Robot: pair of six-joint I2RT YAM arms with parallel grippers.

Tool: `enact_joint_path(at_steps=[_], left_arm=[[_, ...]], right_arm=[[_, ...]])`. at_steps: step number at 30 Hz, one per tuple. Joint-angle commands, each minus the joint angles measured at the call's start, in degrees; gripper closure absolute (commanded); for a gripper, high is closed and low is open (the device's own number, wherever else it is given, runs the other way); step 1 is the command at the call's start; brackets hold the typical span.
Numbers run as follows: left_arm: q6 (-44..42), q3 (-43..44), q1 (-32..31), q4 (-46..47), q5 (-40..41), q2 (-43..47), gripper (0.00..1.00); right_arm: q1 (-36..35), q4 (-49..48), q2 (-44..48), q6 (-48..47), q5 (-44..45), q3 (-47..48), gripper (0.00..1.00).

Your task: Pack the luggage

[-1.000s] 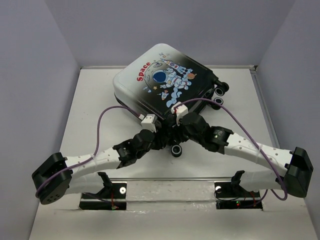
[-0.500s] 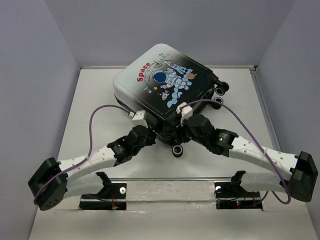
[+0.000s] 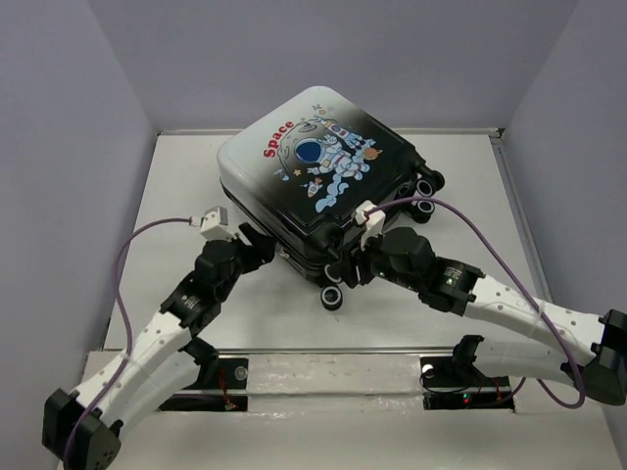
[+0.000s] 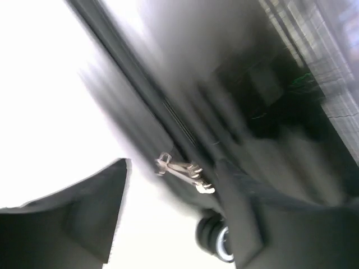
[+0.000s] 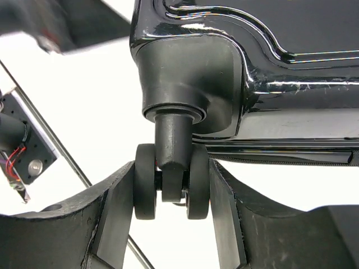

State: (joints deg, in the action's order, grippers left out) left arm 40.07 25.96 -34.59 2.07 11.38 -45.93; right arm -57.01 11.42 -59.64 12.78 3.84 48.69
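1. Across white worktop (image 3: 181,176), found the luggage (image 3: 313,166) zipped, print up, at frame centre.
2. Clamped right tool (image 5: 171,168) on its lower-centre wheel (image 5: 145,182), probably for steadying.
3. Spread left tool (image 4: 174,165) wide beside zipper pull (image 4: 193,171), gripping nothing; view blurred.

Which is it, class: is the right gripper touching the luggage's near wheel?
Touching. In the right wrist view the right gripper's fingers press both sides of the wheel, no gap.
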Motion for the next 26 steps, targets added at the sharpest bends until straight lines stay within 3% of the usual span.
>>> enact_joint_path(at_steps=[1, 2, 3, 4, 7, 11, 18, 26], left_arm=[[-1.5, 2.9, 1.9, -3.7, 3.0, 14.3, 0.16], [-1.7, 3.5, 1.9, -5.3, 1.8, 16.3, 0.12], [-1.9, 4.3, 1.9, -8.5, 1.2, 18.5, 0.01], [-2.5, 6.1, 1.9, -10.0, -0.2, 21.9, 0.01], [-3.9, 10.6, 1.9, -15.8, -3.1, 26.9, 0.01], [-5.6, 16.5, 1.9, -22.2, -5.0, 30.3, 0.01], [-6.7, 24.6, 1.9, -22.5, -8.7, 34.5, 0.01], [-8.1, 23.6, 1.9, -21.1, -7.2, 37.1, 0.01]], right_arm=[[-3.6, 0.9, -0.7, 2.1, -3.3, 1.4, 0.93], [-5.6, 0.5, -1.3, 2.3, -3.0, 2.7, 0.88], [-6.6, 0.5, -2.0, 2.4, -2.1, 3.7, 0.78], [-7.5, 2.1, -3.1, 3.3, 2.1, 4.8, 0.46], [-9.6, 5.7, -2.1, 4.6, 7.9, 9.0, 0.0], [-9.6, 8.5, 5.0, 6.2, 11.0, 12.2, 0.0], [-9.6, 13.3, 19.5, 7.3, 12.2, 16.5, 0.0], [-9.6, 11.6, 27.5, 8.6, 18.6, 8.5, 0.0]])
